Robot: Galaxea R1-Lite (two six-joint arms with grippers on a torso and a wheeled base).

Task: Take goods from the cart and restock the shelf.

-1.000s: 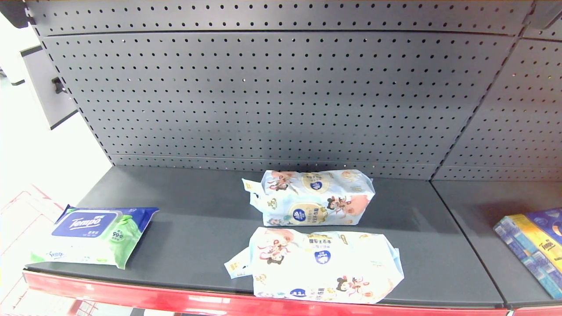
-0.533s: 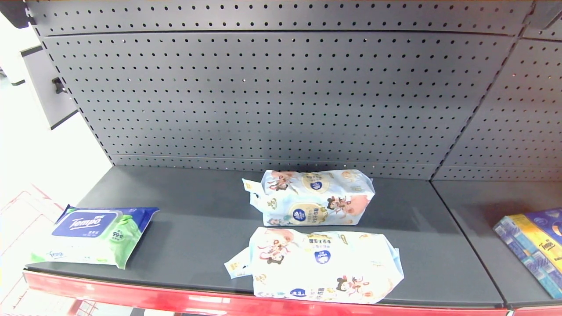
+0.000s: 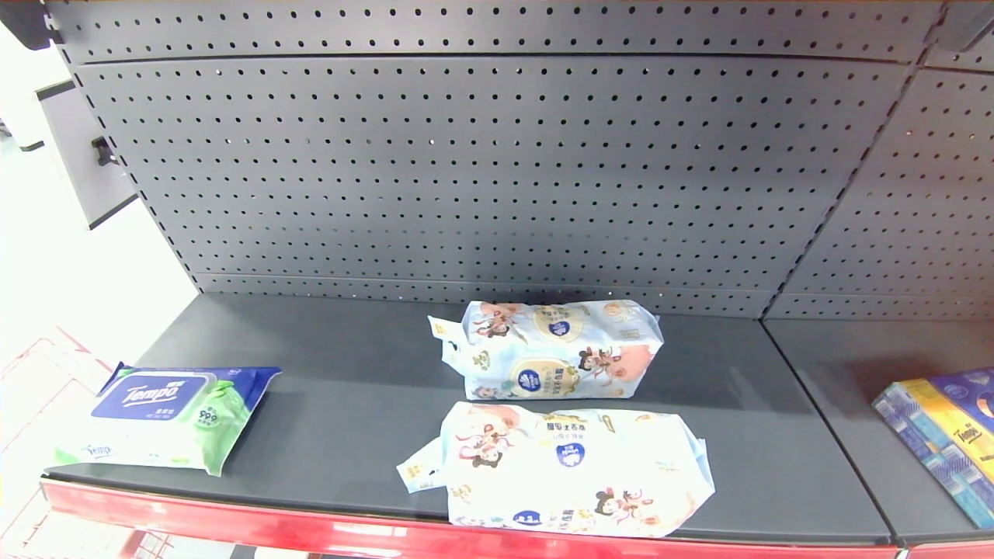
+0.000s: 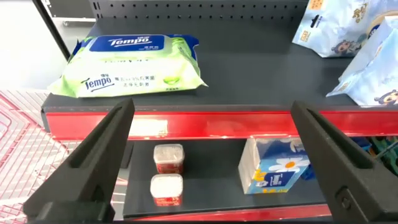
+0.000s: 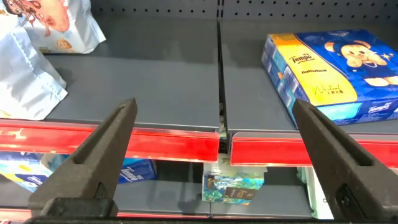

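On the dark shelf (image 3: 349, 388) across the middle of the head view, two cartoon-printed tissue packs lie flat. The rear pack (image 3: 555, 349) is near the pegboard (image 3: 466, 171), and the front pack (image 3: 575, 470) lies just before it, at the red lip. A wet-wipes pack (image 3: 167, 415) sits at the lower left, on the shelf's left end. A blue tissue bundle (image 3: 943, 435) lies at the lower right edge, in the next bay.

I judge the restock partly done, with broad bare deck between these goods left to fill. My left gripper (image 4: 212, 109) and right gripper (image 5: 214, 106) both hang in front of the shelf lip, fingers spread wide and carrying nothing. The cart (image 3: 35, 373) shows as red wire at the far lower left, and the next item has to come from there. The front pack crowds the lip, so I'd place around it with care.
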